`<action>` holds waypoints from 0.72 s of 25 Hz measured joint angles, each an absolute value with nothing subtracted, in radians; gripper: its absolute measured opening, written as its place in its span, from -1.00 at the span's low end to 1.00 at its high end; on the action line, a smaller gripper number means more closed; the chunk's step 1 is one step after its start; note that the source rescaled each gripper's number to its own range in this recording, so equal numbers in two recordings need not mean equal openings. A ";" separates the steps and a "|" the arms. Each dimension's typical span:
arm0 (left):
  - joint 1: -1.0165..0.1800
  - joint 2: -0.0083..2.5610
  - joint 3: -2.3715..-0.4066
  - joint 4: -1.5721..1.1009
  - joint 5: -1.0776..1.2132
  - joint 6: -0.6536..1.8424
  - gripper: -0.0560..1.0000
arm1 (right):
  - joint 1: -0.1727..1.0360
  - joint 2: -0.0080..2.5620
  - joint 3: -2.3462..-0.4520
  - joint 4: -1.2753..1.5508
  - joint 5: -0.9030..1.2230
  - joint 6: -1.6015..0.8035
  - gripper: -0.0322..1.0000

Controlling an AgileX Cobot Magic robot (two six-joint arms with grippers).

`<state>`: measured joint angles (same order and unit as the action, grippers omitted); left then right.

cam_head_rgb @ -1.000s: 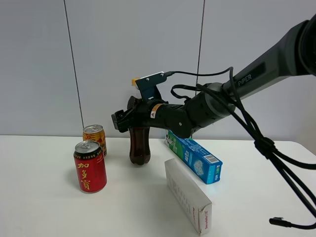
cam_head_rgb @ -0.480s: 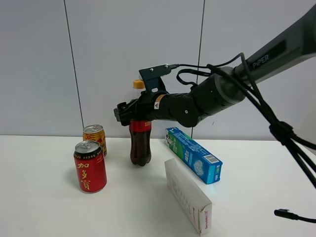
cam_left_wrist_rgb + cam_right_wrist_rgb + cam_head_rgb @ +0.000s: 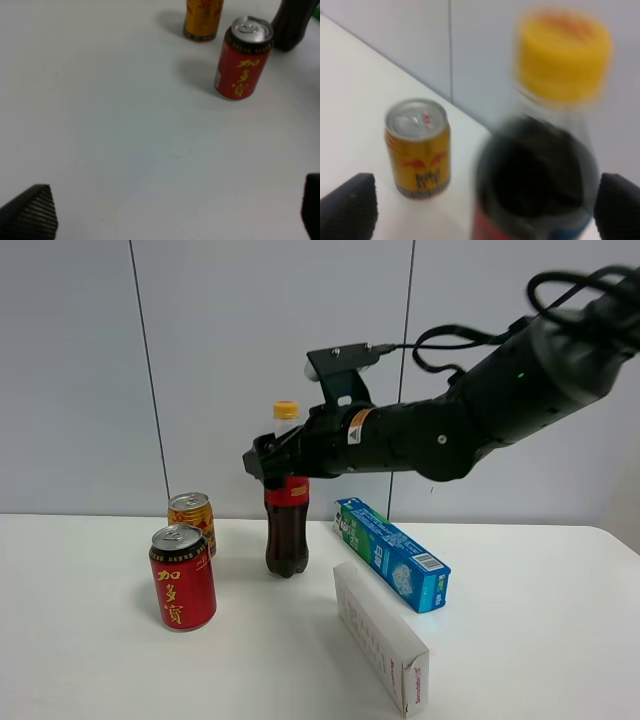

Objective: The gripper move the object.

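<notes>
The cola bottle (image 3: 285, 540), with dark liquid, a red label and a yellow-orange cap, stands upright on the white table (image 3: 90, 670). My right gripper (image 3: 262, 462) is at its shoulder, just below the cap. In the right wrist view the bottle (image 3: 535, 175) is blurred, and the right gripper (image 3: 485, 205) is open, with its left-hand fingertip well clear of the bottle and the right-hand one right at the bottle's edge. The bottle's base shows in the left wrist view (image 3: 295, 25). My left gripper (image 3: 170, 210) is open and empty above bare table.
A red can with gold characters (image 3: 183, 578) stands left of the bottle, with a gold can (image 3: 192, 520) behind it. A blue-green box (image 3: 392, 553) lies right of the bottle. A white box (image 3: 380, 635) lies in front of it.
The right gripper has risen from the bottle's body to its shoulder, and the arm has lifted. The bottle now stands upright with its cap uncovered.
</notes>
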<state>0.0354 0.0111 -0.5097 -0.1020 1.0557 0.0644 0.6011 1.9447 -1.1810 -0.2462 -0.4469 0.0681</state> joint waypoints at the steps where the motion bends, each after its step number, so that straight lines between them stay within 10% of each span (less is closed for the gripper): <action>1: 0.035 0.011 -0.510 -0.102 1.056 0.064 1.00 | 0.601 1.908 -1.164 -0.246 -0.444 0.068 0.76; 18: 0.035 0.011 -0.510 -0.102 1.056 0.064 1.00 | 0.613 1.202 -1.131 -0.249 0.348 0.060 0.75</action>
<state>0.0354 0.0111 -0.5097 -0.1020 1.0557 0.0644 0.6131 1.2022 -1.1313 -0.2487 0.3475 0.0604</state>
